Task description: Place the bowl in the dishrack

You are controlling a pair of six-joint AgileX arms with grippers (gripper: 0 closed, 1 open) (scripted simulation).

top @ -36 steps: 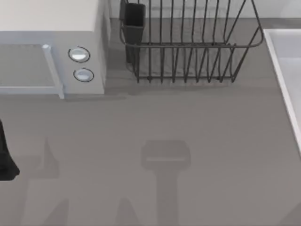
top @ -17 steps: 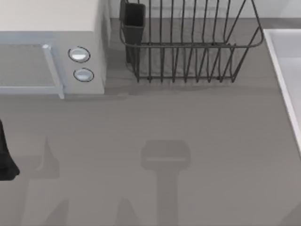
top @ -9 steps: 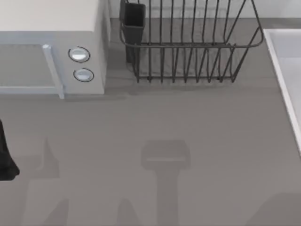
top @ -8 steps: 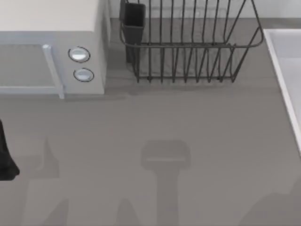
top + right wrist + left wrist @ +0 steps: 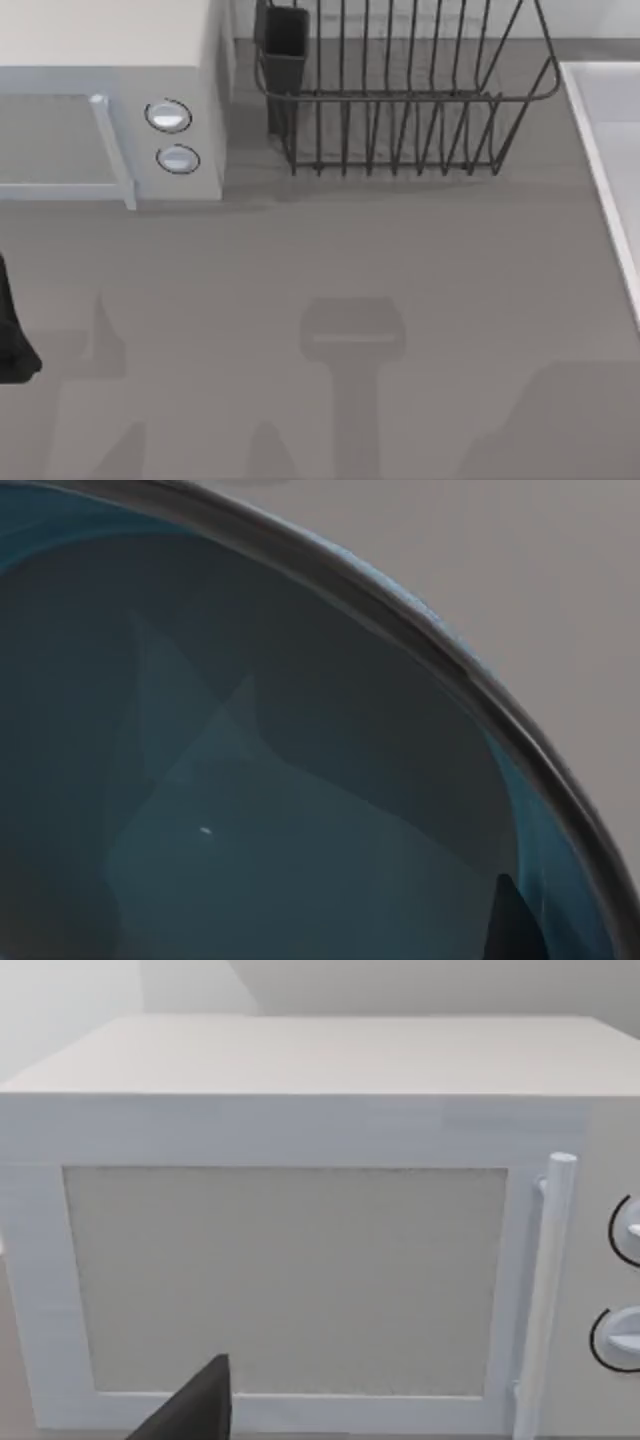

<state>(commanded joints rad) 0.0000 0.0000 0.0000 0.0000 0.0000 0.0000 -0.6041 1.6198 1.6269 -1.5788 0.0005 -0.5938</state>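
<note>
**Teal bowl close under the right tool; wire dishrack waiting at the back**

Teal-blue bowl (image 5: 250,810): seen at close range from the right wrist, its inside and a curve of thin rim in view, grey tabletop (image 5: 400,260) beyond the rim. A dark sliver at the picture's lower corner is probably a finger of the right tool (image 5: 512,925), lying just inside the rim; whether that tool is spread or pinching the rim cannot be told.

Dishrack (image 5: 400,110): dark wire, upright tines, utensil cup (image 5: 286,45) at its left corner. It stands at the back of the tabletop, beside the white microwave (image 5: 110,100). No bowl lies in it.

Left tool (image 5: 195,1410): a dark part of it shows low in the left wrist view, facing the microwave door; parked at the tabletop's left edge. Its spread cannot be told.

Step in hand, as judged: carrying the bowl by its rim toward the dishrack. To do it well:
- keep one finger inside the rim and one outside, pressed together;
- keep it level so that the bowl does not swing;
- carry it above the rack's flared side;
- lower it between the tines, away from the utensil cup.
</note>
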